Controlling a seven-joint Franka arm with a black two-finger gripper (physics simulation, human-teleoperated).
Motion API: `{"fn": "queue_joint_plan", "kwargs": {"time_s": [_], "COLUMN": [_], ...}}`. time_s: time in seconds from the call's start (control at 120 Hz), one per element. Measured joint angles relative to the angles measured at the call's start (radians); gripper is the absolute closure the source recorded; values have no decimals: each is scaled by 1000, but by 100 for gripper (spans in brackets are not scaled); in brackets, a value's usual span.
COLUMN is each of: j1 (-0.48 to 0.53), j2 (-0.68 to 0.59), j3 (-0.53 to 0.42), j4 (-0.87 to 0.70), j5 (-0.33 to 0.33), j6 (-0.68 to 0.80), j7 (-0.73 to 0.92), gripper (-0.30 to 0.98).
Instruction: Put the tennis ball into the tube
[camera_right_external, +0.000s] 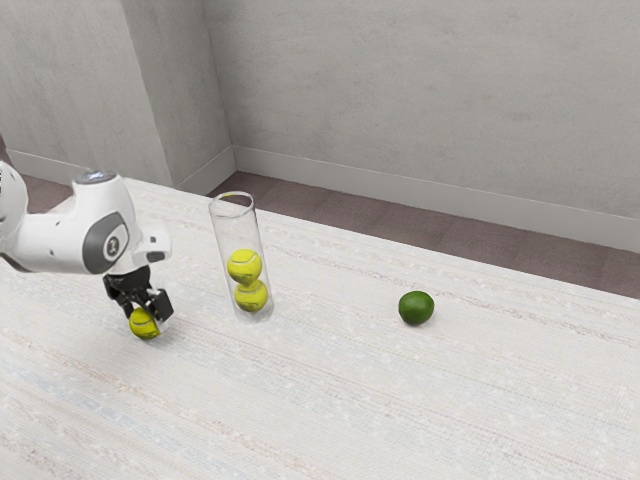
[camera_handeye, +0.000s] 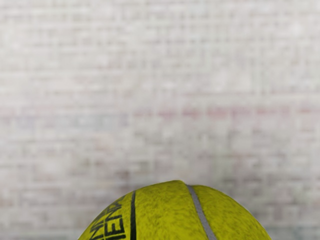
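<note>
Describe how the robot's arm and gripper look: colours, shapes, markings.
The arm is smooth, rounded and white, with a dark grey band bearing a round emblem, and small dark markings elsewhere. The gripper is black and angular.

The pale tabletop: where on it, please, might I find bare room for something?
Between the tall, clear tube and the round, dark-green fruit, and from both toward the exterior view's lower edge. It is crowded around the black pincer and yellow tennis ball, near the tube.
</note>
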Motion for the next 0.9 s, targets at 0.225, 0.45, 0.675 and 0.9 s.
{"fn": "queue_joint_plan", "kwargs": {"time_s": [0.225, 0.45, 0.675, 0.9], "j1": [0, 0, -3, 5], "j2": [9, -5, -132, -317], "j3": [-1, -3, -18, -78], "j4": [1, 2, 2, 64], "j5": [1, 3, 13, 22], "j6": [10, -3, -87, -256], "j7": [29, 44, 23, -46], "gripper": [21, 32, 42, 44]}}
